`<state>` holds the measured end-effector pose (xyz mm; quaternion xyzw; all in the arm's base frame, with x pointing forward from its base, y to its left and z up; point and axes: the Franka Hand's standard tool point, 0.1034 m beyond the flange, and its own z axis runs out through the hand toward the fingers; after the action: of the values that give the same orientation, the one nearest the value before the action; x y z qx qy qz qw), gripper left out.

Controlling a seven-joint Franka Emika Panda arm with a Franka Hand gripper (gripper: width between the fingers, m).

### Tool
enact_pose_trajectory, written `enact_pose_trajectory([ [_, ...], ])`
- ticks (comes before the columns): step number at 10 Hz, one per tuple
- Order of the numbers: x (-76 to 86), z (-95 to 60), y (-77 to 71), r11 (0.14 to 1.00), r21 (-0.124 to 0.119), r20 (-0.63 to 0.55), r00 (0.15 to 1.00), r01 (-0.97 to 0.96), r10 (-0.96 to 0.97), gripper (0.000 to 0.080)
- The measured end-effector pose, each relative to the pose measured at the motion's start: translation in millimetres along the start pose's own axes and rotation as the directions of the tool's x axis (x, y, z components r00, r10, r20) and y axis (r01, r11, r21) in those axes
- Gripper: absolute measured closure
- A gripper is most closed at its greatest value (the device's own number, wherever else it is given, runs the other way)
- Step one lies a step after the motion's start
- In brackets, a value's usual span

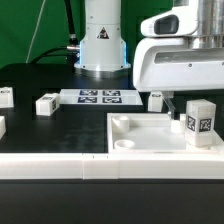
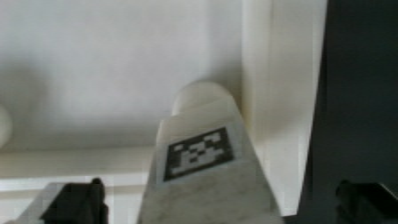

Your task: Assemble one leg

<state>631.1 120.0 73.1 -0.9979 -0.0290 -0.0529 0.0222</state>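
Leg (image 1: pixel 198 122) on the panel (image 1: pixel 150 138) looks light, stiff, slick to us; gripper (image 2: pixel 217 208) fingers spread around it, we'd pinch flat sides.

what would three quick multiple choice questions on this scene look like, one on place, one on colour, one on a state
1. Where is the leg that is nearest the gripper?
A. on the floor
B. upright at the panel's corner, at the exterior view's right
C. lying flat at the exterior view's left

2. What colour is the table?
A. black
B. white
C. green

3. How do the gripper's fingers stand?
A. pressed together with nothing between them
B. out of view
C. apart, one on each side of the leg

Answers:
1. B, the exterior view shows the tagged leg upright there under the gripper.
2. A, the surface around the white parts is black.
3. C, the wrist view shows a gap between each finger and the leg.
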Motion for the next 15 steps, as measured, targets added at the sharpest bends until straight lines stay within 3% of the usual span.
enact_pose_trajectory([
  [2, 0.8, -0.4, 1.7, 0.997, -0.007, -0.001, 0.997, 0.082, -0.082, 0.0153],
  [4, 0.8, -0.4, 1.9, 0.997, -0.007, -0.001, 0.997, 0.080, -0.080, 0.0504],
  [7, 0.7, -0.2, 2.4, 1.000, -0.005, -0.001, 1.000, 0.021, -0.021, 0.0508],
  [10, -1.1, 0.9, 1.0, 0.943, 0.002, 0.003, 0.943, -0.333, 0.333, 0.0508],
  [12, -1.6, 2.0, 0.2, 0.811, -0.001, -0.002, 0.811, -0.585, 0.585, 0.0508],
  [15, -1.7, 2.2, 0.6, 0.541, -0.003, 0.000, 0.541, -0.841, 0.841, 0.0508],
])
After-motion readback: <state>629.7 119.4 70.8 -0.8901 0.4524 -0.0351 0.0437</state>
